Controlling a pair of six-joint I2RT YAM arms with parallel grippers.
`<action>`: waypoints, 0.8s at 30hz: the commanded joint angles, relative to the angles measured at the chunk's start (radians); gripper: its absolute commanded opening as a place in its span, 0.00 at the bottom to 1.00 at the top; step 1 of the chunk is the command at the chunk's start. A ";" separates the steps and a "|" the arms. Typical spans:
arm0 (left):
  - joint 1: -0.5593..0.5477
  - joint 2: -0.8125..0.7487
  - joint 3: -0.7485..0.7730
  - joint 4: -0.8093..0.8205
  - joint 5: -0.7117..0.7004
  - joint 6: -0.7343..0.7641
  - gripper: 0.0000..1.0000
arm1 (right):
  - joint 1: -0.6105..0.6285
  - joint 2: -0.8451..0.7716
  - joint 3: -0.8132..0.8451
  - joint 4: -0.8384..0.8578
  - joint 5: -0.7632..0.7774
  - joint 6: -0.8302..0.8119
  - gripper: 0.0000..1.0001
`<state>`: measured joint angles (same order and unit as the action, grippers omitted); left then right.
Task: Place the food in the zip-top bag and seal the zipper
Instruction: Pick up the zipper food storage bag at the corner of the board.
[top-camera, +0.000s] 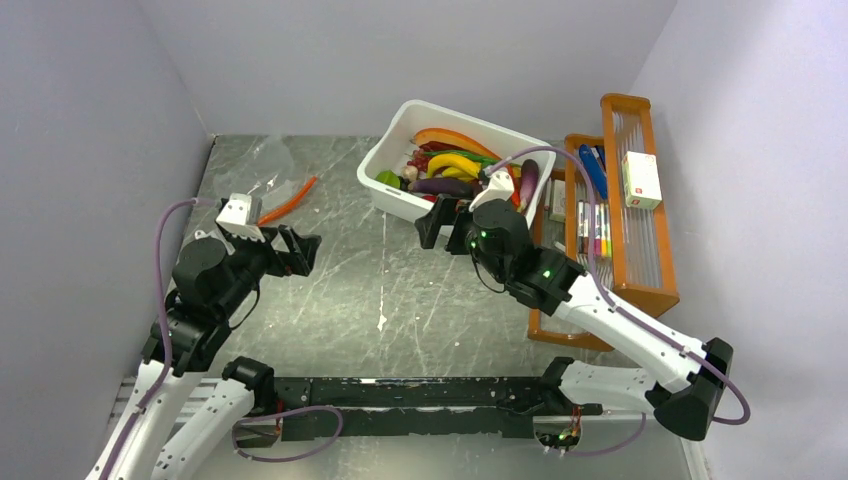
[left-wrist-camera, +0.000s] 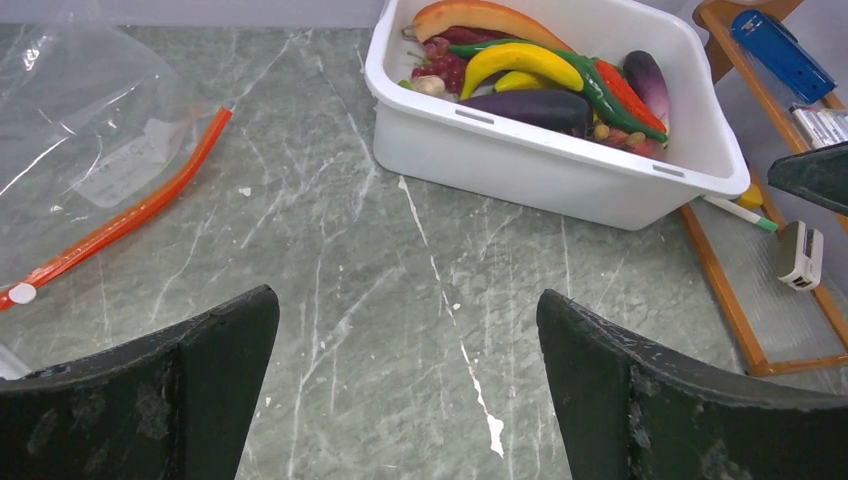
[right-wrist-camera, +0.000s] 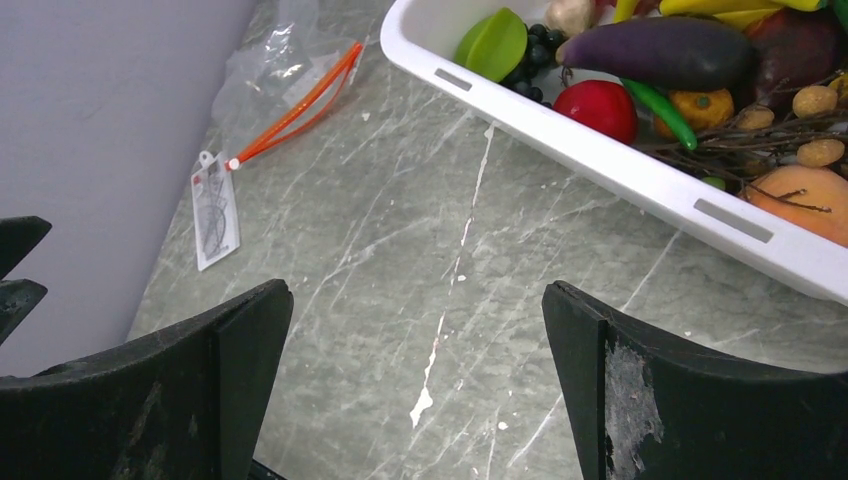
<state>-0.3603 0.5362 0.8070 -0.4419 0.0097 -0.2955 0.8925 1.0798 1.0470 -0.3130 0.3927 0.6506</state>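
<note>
The food (top-camera: 455, 165) lies piled in a white tub (top-camera: 388, 150) at the back: a purple eggplant (left-wrist-camera: 530, 105), a yellow banana (left-wrist-camera: 515, 60), a red tomato (right-wrist-camera: 600, 107) and others. The zip-top bag (top-camera: 262, 165) lies flat at the back left, clear, also in the left wrist view (left-wrist-camera: 70, 110). Its orange-red zipper (top-camera: 290, 200) runs along its near edge (left-wrist-camera: 130, 215) (right-wrist-camera: 300, 105). My left gripper (top-camera: 300, 252) is open and empty, in front of the bag. My right gripper (top-camera: 445, 225) is open and empty, just in front of the tub.
An orange wooden rack (top-camera: 620, 270) with marker pens (top-camera: 600, 230), a blue tool (top-camera: 592, 170) and a small white box (top-camera: 640, 180) stands at the right. Grey walls close in left, back and right. A white tag (right-wrist-camera: 215, 215) lies by the left wall.
</note>
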 joint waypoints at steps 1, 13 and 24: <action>0.011 0.004 0.019 0.013 -0.002 0.033 0.98 | 0.005 -0.019 0.012 -0.010 -0.003 -0.012 1.00; 0.012 0.362 0.208 -0.128 -0.302 0.024 0.84 | 0.006 -0.067 0.006 -0.011 -0.048 -0.117 1.00; 0.273 0.785 0.456 0.075 -0.250 0.119 0.73 | 0.005 -0.227 -0.020 -0.019 -0.051 -0.182 0.99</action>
<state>-0.1898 1.2373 1.2011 -0.4858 -0.3115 -0.2066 0.8932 0.8898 1.0134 -0.3111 0.3256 0.5037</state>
